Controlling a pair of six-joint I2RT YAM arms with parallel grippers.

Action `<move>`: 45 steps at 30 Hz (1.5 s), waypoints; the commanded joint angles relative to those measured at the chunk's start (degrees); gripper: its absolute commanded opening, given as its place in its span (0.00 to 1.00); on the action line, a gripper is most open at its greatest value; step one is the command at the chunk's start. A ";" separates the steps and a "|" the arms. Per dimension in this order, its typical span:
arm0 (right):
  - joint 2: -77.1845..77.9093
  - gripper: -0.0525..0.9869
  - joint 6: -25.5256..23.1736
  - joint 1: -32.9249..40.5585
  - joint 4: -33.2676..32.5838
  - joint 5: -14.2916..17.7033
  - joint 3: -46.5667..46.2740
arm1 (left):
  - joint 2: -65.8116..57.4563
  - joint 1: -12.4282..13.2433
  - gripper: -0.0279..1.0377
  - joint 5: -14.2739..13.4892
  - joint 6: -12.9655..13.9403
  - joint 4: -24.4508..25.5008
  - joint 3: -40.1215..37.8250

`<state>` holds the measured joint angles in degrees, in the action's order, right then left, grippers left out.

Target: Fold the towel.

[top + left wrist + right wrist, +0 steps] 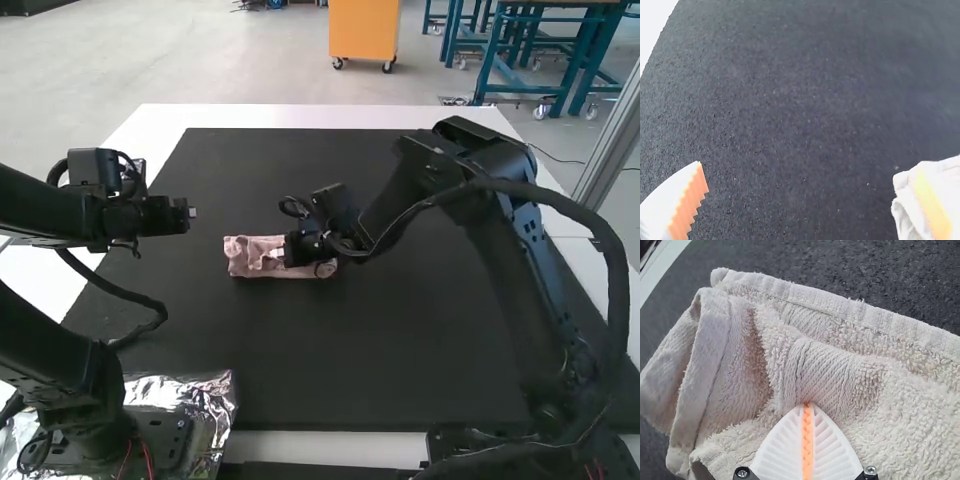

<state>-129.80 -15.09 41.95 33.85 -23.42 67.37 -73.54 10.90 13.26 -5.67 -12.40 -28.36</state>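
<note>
Right gripper (278,254) narrow, tips against the rumpled, folded towel (243,262); left gripper (192,212) wide.
Black matting (400,350) covers much of the white counter (300,116), the towel near its middle. Whether cloth is pinched cannot be told; the right arm (395,205) hides part of it.

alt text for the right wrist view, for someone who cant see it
A pale, rumpled towel lies in uneven, overlapping layers on a dark mat. The right claw, white and ribbed with orange pads, is closed, its tips at the towel's surface.
</note>
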 commanded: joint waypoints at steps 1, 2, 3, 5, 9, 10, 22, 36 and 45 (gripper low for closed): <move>7.98 0.03 -2.13 -2.76 -1.41 -0.22 1.62 | 2.08 -0.70 0.94 -0.34 -0.83 0.36 -2.31; 10.09 0.03 -2.49 -3.55 -3.00 -0.22 2.15 | 2.35 -0.96 0.94 -0.34 -0.92 0.71 -2.75; 12.38 0.03 -2.57 -4.51 -4.93 -0.22 3.03 | 2.61 -1.32 0.94 -0.34 -1.36 1.07 -3.28; 16.59 0.16 -2.66 -6.36 -8.45 -0.31 4.26 | 3.23 -2.37 0.94 -0.42 -2.06 2.12 -4.60; 26.26 0.58 -2.31 -10.14 -13.28 -0.13 6.10 | 5.33 -4.92 0.94 -0.51 -2.24 5.20 -8.20; 28.72 0.72 -2.05 -11.37 -14.42 -0.05 6.45 | 5.86 -5.45 0.94 -0.51 -2.24 6.16 -9.26; 62.12 0.92 4.55 -21.21 -23.03 7.25 0.57 | 20.54 -9.49 0.94 -0.51 -1.71 12.84 -14.97; 104.57 0.92 8.41 -34.04 -33.41 13.31 -18.42 | 45.32 -9.84 0.94 0.63 -4.08 11.61 -12.33; 127.16 0.92 15.44 -39.14 -40.70 20.52 -22.46 | 63.52 -9.84 0.94 0.37 -4.44 10.38 -10.22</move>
<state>-5.93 -3.09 4.51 -6.37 -6.17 45.36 -15.11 1.48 13.52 -9.50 -0.30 -38.06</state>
